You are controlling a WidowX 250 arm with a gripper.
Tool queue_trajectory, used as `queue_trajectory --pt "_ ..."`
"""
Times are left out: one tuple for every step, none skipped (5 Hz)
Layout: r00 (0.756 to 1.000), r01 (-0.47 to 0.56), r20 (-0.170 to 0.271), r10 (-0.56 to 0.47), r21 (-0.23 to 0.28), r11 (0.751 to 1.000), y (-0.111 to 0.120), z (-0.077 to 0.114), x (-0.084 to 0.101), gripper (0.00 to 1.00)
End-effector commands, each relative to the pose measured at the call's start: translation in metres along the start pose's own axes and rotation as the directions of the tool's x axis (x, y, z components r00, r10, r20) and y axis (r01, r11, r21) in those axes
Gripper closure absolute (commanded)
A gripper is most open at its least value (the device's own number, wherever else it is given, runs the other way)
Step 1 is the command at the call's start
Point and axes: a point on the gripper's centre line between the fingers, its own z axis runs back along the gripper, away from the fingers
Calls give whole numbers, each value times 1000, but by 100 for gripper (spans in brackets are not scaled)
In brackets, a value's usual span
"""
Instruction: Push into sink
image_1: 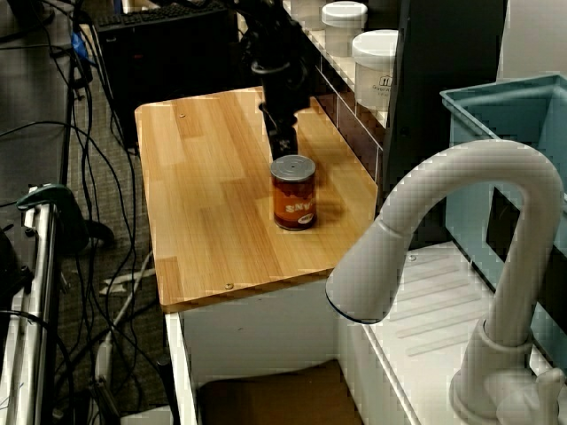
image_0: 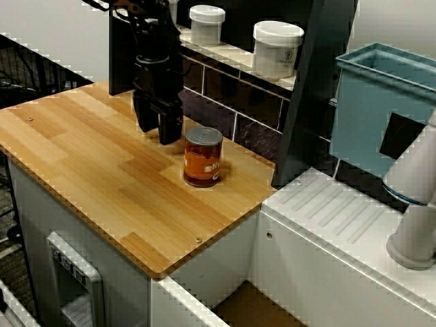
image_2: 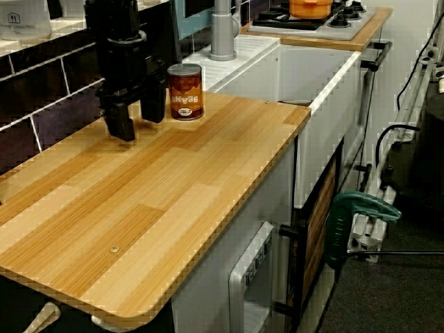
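Note:
An orange-labelled beans can [image_0: 202,158] [image_1: 294,195] [image_2: 185,94] stands upright on the wooden countertop [image_0: 88,163], near its back edge. My black gripper [image_0: 158,129] [image_1: 282,142] [image_2: 137,119] hangs just beside the can, on the side away from the sink, fingertips close to the wood. It is open with nothing between its fingers. The white sink [image_0: 286,259] [image_1: 266,398] [image_2: 305,76] adjoins the countertop's far end, its tan-bottomed basin sunk below the wood's level and its ridged drainboard [image_0: 334,211] behind.
A white faucet [image_0: 415,204] [image_1: 469,204] [image_2: 223,28] rises from the drainboard. A light-blue bin [image_0: 375,116] stands behind it. White jars [image_0: 277,48] line the tiled back shelf. A stove with an orange pot [image_2: 312,7] lies beyond the sink.

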Motion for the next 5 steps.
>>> queue_trajectory --pt "998 -13 63 15 -27 1000 -29 19 12 0" --pt "998 38 60 -34 -55 998 -68 24 6 0" --pt "995 91 47 -88 -62 994 -102 26 -6 0" --pt "991 129 47 -125 -82 988 -128 35 -14 0" --pt "987 153 53 -150 -63 986 -156 39 -22 0"
